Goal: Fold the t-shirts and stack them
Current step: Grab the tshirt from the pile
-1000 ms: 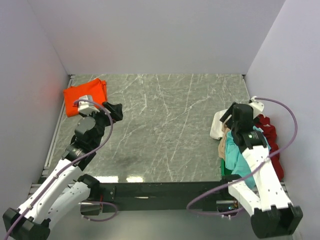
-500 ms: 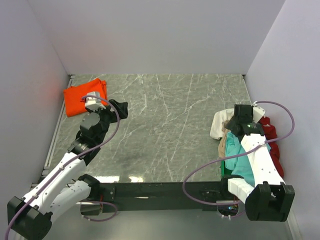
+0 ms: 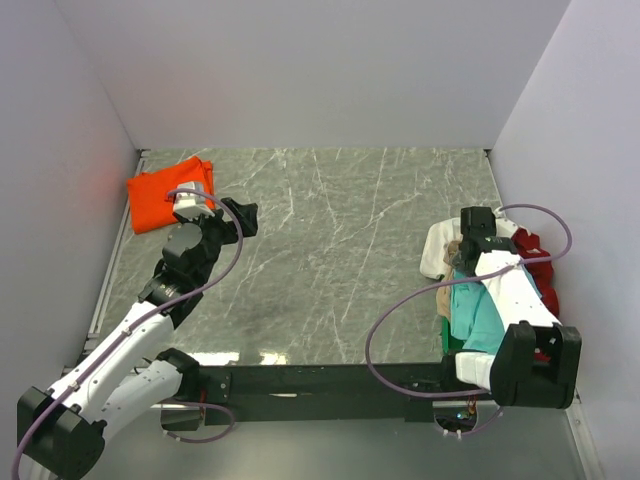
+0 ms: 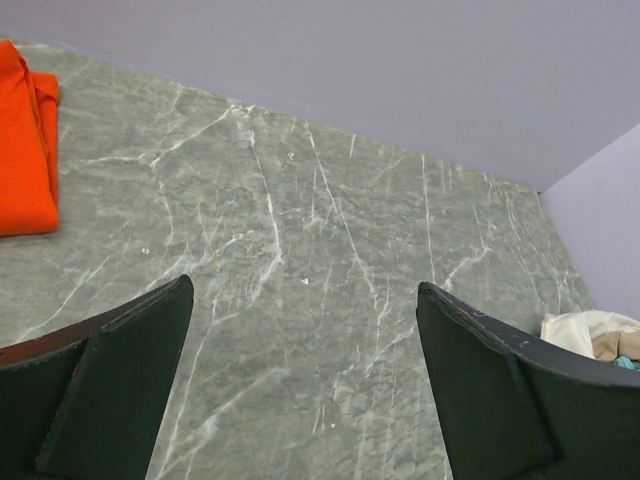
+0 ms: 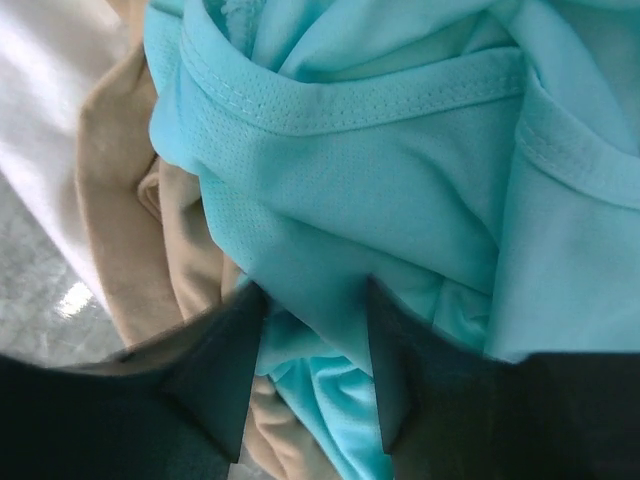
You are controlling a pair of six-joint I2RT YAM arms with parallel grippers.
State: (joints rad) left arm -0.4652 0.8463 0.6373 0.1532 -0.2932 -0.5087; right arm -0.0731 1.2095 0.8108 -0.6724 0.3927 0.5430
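Observation:
A folded orange t-shirt (image 3: 170,192) (image 4: 25,140) lies at the far left corner of the table. Near the right wall is a heap of crumpled t-shirts: teal (image 3: 475,315) (image 5: 400,150), beige (image 3: 447,290) (image 5: 115,230), white (image 3: 435,248) (image 5: 40,120), dark red (image 3: 535,255) and a bit of green (image 3: 452,345). My right gripper (image 3: 466,258) (image 5: 313,290) is pushed down into the heap. Its jaws stand partly apart with a fold of the teal shirt between them. My left gripper (image 3: 245,215) (image 4: 303,285) hangs wide open and empty over bare marble, just right of the orange shirt.
The marble tabletop (image 3: 330,250) is closed in by pale walls at the left, back and right. A black rail (image 3: 320,378) runs along the near edge between the two arm bases. The right arm's purple cable (image 3: 400,310) loops out over the table.
My right gripper has dropped into the shirt heap and its jaws have narrowed around the teal fold. The left gripper has drifted slightly right, away from the orange shirt, still open.

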